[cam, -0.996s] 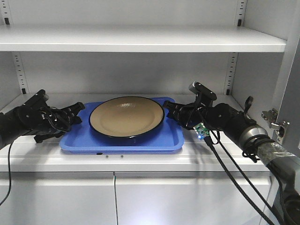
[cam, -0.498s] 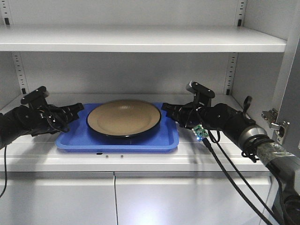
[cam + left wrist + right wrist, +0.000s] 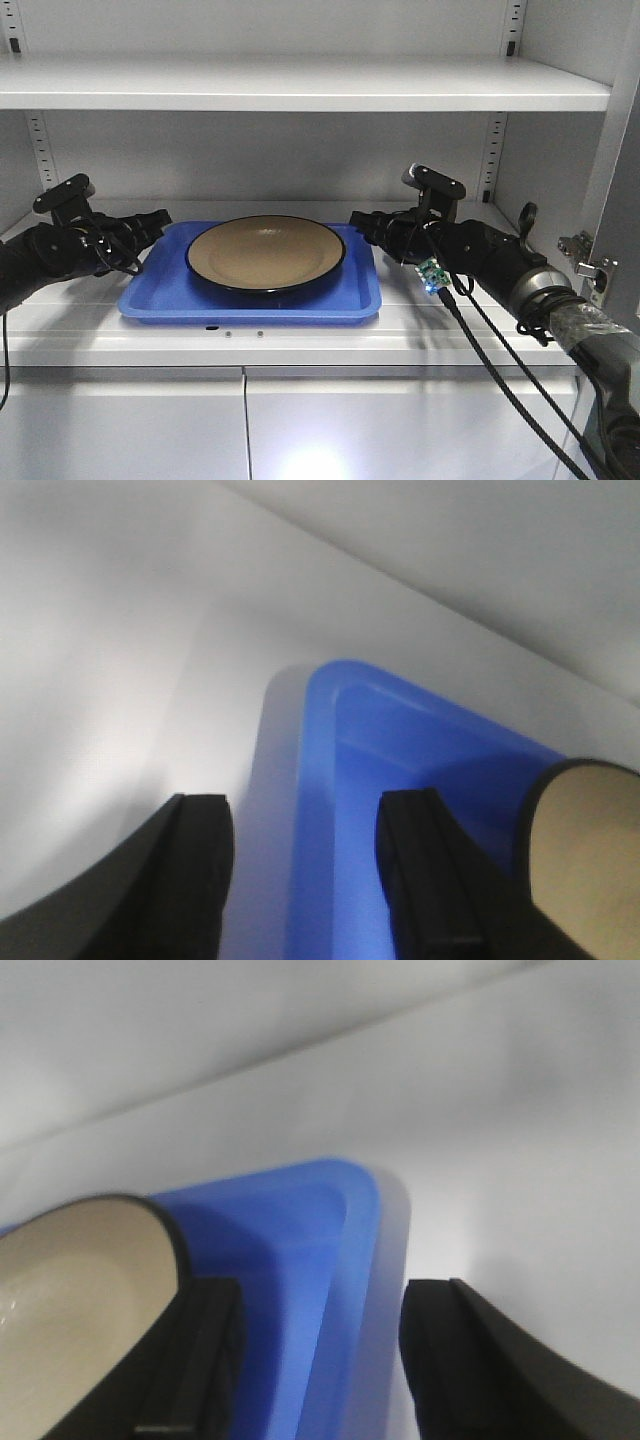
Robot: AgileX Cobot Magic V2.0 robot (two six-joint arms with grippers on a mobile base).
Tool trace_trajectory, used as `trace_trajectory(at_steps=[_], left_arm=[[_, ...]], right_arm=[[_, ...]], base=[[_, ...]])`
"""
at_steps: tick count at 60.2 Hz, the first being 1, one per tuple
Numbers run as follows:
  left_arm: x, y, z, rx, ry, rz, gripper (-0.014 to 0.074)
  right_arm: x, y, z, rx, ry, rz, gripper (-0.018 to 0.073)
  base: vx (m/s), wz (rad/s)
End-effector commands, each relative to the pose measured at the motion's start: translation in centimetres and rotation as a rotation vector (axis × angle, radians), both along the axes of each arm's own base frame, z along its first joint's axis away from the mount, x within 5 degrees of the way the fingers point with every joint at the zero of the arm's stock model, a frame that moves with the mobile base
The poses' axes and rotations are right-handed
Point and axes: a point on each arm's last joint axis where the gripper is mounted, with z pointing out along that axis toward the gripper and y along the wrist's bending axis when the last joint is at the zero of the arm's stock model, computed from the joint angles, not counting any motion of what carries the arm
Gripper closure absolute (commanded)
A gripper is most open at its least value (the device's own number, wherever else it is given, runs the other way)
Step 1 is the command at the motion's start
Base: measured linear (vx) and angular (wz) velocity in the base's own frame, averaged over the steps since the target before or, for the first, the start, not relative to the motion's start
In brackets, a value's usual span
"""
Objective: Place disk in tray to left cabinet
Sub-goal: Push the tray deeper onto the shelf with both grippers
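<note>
The tray (image 3: 160, 292) lies flat on the middle shelf (image 3: 420, 325) of the left cabinet (image 3: 300, 85), its long axis running 9 to 3 o'clock across the front view, one long edge near the shelf's front lip. The disk (image 3: 265, 252) sits inside it, open face up, level, roughly centred and slightly toward the rear wall; blue floor shows to its left, right and front.

Surroundings: an upper shelf (image 3: 300, 95) spans overhead. Perforated uprights (image 3: 490, 150) stand at the rear corners. A hinged side door (image 3: 615, 200) stands at 3 o'clock. Black cables (image 3: 500, 370) with a small lit green board (image 3: 432, 277) hang from the right arm across the shelf front and lower doors (image 3: 250, 420).

The left gripper (image 3: 150, 225) is at the tray's 9 o'clock end. In the left wrist view its fingers (image 3: 425, 880) stand moderately apart, straddling the tray's rim (image 3: 300, 810); neither clamps it.

The right gripper (image 3: 362, 228) is at the 3 o'clock end. In the right wrist view its fingers (image 3: 470, 1360) are likewise apart, one over the tray floor beside the disk's edge (image 3: 150, 1215), one outside the rim (image 3: 370, 1260); no grip is visible.

Appearance: the tray is bright blue plastic with rounded corners and a low raised rim. The disk is glossy tan inside with a thin black rim.
</note>
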Motion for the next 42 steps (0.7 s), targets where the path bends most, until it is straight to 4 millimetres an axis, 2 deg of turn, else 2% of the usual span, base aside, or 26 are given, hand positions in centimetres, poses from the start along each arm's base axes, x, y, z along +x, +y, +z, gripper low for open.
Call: trace_trajectory(at_steps=[1,11,24,42], left_arm=[[-1.4,0.3,6.0,0.01,-0.176,0.029,0.0144],[-2.0,0.3,7.2,0.078,-0.182,0.005,0.0144],[-3.6,-0.3,7.9,0.094,-0.059,-0.089,0.0144],[-4.2,-0.8,6.8,0.096,0.065,-0.157,0.0144]], right_arm=[[-1.1,-0.9,6.5,0.035,-0.188,-0.04,0.0127],[-1.1,-0.9,6.4,0.034,-0.184,-0.038,0.0127],[-1.2,-0.8,6.4,0.034,-0.184,-0.037,0.0127],[-1.2,-0.8,6.4,0.034,-0.184,-0.036,0.0127]], base=[[0.0,0.0],[0.0,0.0],[0.0,0.0],[0.0,0.0]])
